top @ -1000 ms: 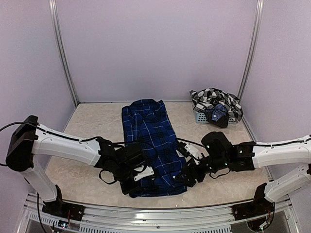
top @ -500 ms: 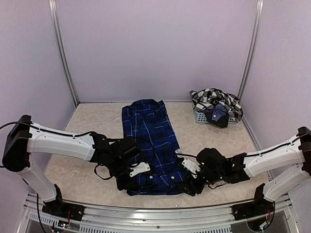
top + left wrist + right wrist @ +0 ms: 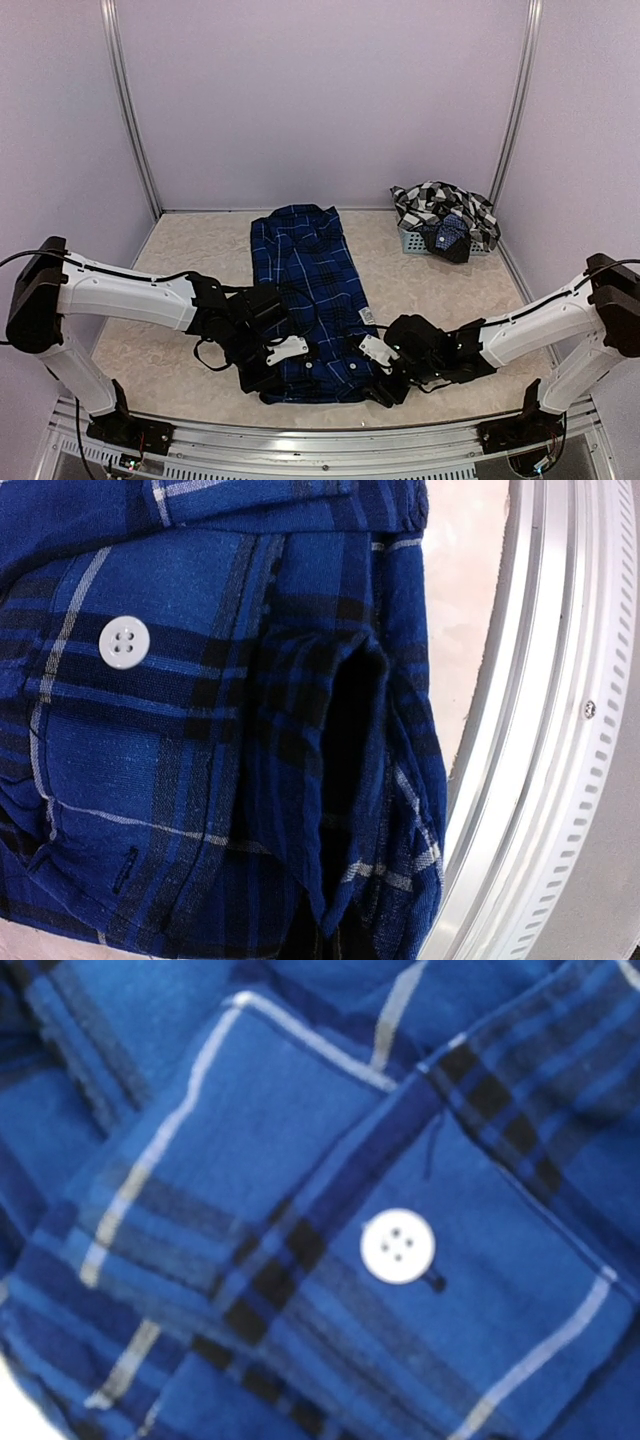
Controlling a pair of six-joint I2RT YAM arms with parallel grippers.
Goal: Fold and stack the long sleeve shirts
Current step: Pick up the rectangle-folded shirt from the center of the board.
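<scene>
Seen from above, a navy blue plaid cloth shirt (image 3: 310,290) with thin white lines lies flat and lengthwise in the middle of a beige textured table (image 3: 200,260), with its collar at the far end and its hem towards the arms. Both arms reach in low from the sides and meet the shirt at its near edge. The left gripper (image 3: 262,382) sits at the near left corner of the hem with its jaws fully closed; its fingers are hidden, so whether cloth is pinched between them cannot be told. Its wrist camera shows bunched blue fabric, a white four-hole button (image 3: 124,642) and the silver metal rail (image 3: 560,730) at the table's near edge. The right gripper (image 3: 388,390) rests at the near right corner; how far its jaws are parted cannot be told, as its camera shows only plaid cloth close up. At the far right corner, well apart, a black-and-white checked cloth shirt (image 3: 440,205) is heaped on a small grey-blue plastic mesh basket (image 3: 412,240).
</scene>
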